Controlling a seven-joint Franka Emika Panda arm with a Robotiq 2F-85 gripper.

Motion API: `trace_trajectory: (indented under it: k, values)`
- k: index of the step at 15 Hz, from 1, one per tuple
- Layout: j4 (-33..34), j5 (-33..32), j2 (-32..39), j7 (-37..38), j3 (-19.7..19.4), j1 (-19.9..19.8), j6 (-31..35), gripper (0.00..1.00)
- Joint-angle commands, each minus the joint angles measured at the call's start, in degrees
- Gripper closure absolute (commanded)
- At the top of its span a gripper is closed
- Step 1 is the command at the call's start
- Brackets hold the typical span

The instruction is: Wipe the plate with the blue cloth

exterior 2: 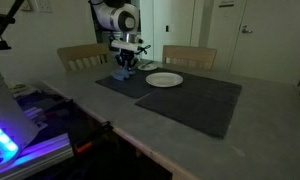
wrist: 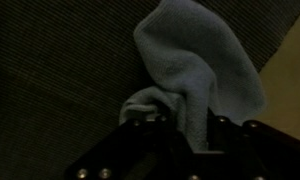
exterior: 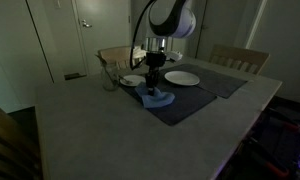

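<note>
The blue cloth (exterior: 156,98) lies on the dark placemat (exterior: 190,103), between my gripper's fingers. In the wrist view the cloth (wrist: 202,68) bunches up between my two fingers (wrist: 186,128), which are still closing on it. A white plate (exterior: 181,77) lies on the mat just beside the gripper. In an exterior view the gripper (exterior 2: 126,63) is at the cloth (exterior 2: 122,74) to one side of the plate (exterior 2: 164,79), apart from it.
A smaller plate (exterior: 133,80) and a clear glass (exterior: 110,78) stand by the gripper. A second dark placemat (exterior 2: 195,102) lies alongside. Wooden chairs (exterior: 240,58) stand at the table's far side. The room is dim.
</note>
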Motion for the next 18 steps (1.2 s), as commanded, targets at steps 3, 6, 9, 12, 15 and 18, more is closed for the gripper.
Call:
trace_trajectory:
  k: [3, 6, 9, 12, 15, 18]
  values:
    - [1.11, -2.46, -2.76, 3.4, -3.51, 2.41, -6.9, 0.98]
    - [1.97, -4.67, -4.47, 4.46, -5.17, 3.17, -10.03, 0.97]
    - [2.78, -7.13, -6.09, 5.42, -7.01, 3.55, -12.52, 0.97]
    - [3.46, -8.93, -7.36, 6.33, -8.69, 3.39, -13.43, 0.97]
    - [3.74, -11.82, -8.08, 7.74, -10.95, 3.39, -12.22, 0.97]
    - [2.9, -14.08, -9.31, 7.34, -12.45, 2.47, -9.44, 0.97]
